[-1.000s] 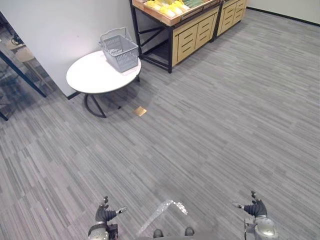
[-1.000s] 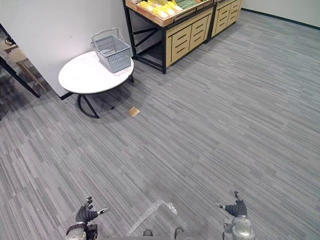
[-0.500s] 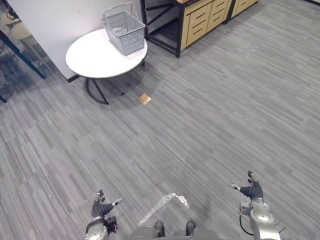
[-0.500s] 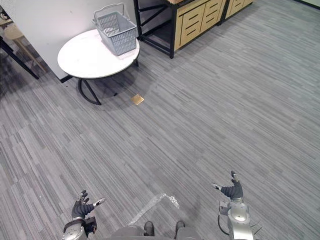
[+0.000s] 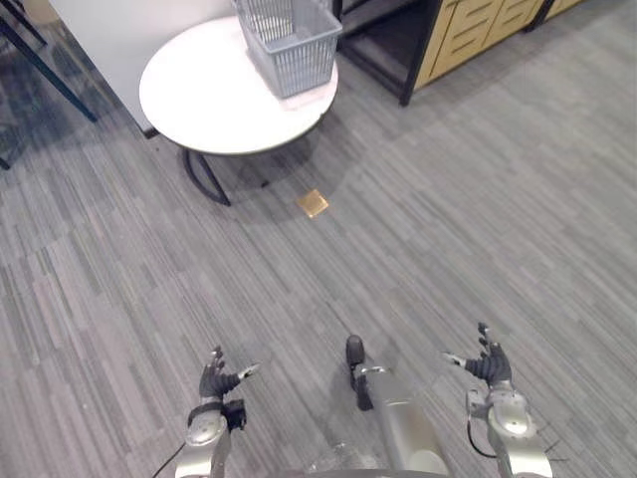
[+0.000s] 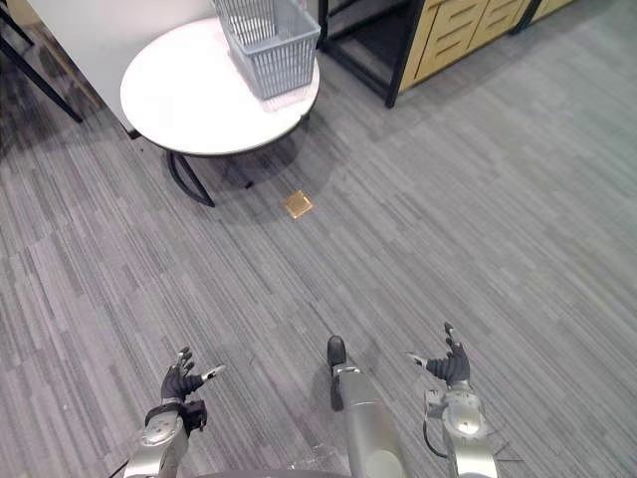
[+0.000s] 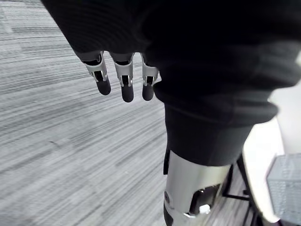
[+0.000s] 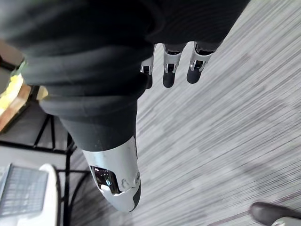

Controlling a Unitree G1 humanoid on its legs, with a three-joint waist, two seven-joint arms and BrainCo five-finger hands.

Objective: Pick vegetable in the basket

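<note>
Grey basket (image 5: 290, 40) on round white table (image 5: 209, 100) | our left hand (image 5: 215, 379), right hand (image 5: 486, 364) well short of table, fingers spread, empty | picking not yet begun

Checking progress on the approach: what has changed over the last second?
The camera has moved nearer the round table; nothing was taken hold of or let go. The basket sits in the same spot on it, and the left hand and right hand stay open and empty.
</note>
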